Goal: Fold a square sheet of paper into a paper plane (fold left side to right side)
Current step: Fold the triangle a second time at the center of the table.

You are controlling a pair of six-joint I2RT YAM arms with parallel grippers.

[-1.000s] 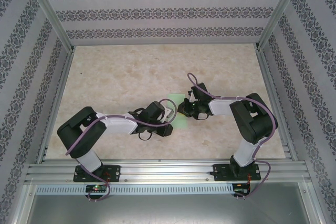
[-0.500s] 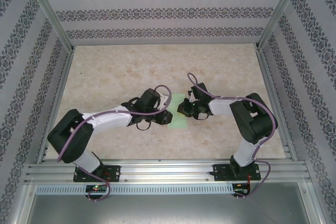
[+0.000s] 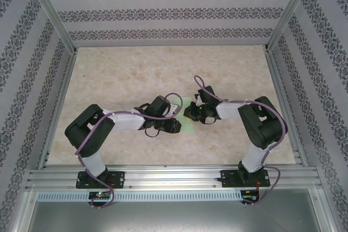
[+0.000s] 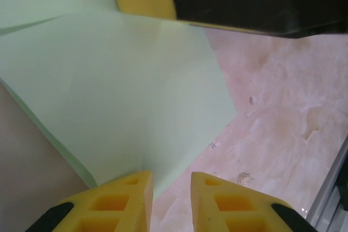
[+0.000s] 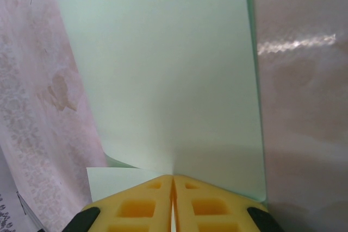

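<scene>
The left arm (image 3: 122,119), stretched low and outward half a second ago, has drawn its elbow back up toward its base, and the left hand (image 3: 174,125) has slid nearer and rightward over the square sheet of paper (image 4: 125,91), hiding more of it.

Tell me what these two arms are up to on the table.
Two robot arms are working on a pale mint-green sheet of thin paper lying mid-way across the beige marbled table. The right gripper is shut and appears to pinch one edge of the sheet. The left gripper, its jaws slightly apart, sits at a corner on the other side. No plane shape has formed yet.
</scene>
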